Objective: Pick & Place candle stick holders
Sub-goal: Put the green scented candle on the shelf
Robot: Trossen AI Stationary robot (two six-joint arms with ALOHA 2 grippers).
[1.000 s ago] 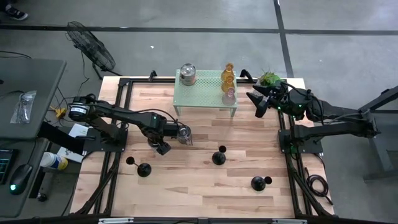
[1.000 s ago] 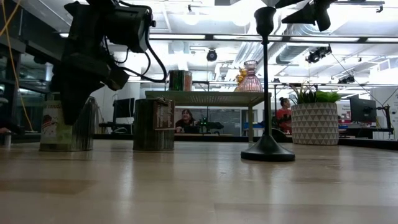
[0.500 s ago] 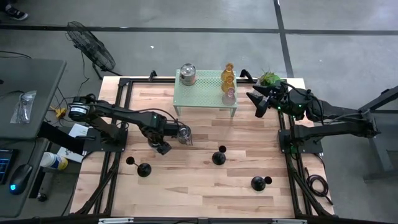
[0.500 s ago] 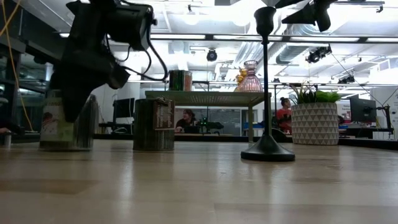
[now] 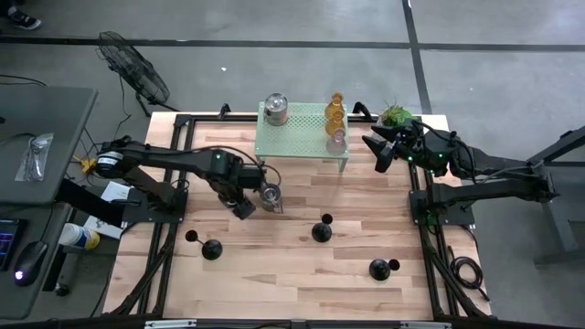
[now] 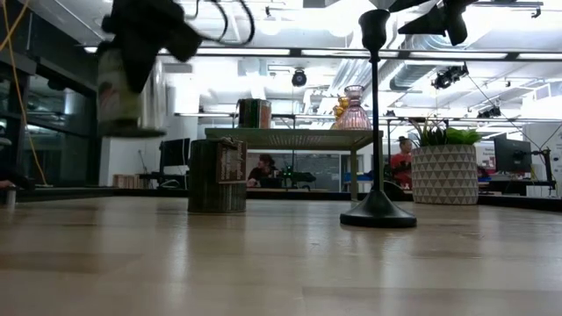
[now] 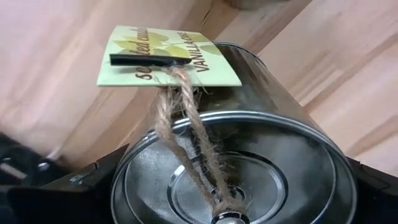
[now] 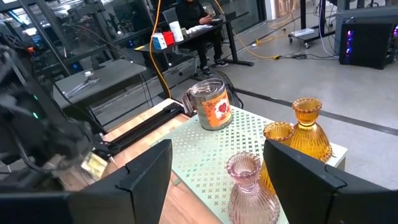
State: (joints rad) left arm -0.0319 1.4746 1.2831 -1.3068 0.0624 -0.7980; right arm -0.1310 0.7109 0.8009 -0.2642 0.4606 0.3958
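My left gripper [image 5: 243,206] is out in front of the pale green rack [image 5: 302,131], towards its left end. My fingers stand wide, clamped on either side of a silver tin [image 7: 249,155] with a twine loop and a yellow-green paper tag. Seen from table height, the tin hangs clear of the wood, well above the tabletop. From overhead my gripper hides most of it, so I can't be sure exactly how it sits.

A second tin [image 5: 271,196] stands on the table just beside my left gripper, also in front of the rack. A third tin [image 5: 276,109] sits on the rack's back left corner. Near the rack's right end are the amber glass holders [image 5: 335,110], with the pink glass holder [image 5: 336,139] in front of them.

Three black sticks stand farther forward of the rack:
- One black stick [image 5: 321,230] is about level with the rack's right end.
- A left stick [image 5: 210,248] is off to the left.
- A far stick [image 5: 379,268] is off to the right.

My right gripper [image 5: 377,151] waits just off the rack's right end, near the plant [image 5: 397,114]. Its fingers are apart and hold nothing.
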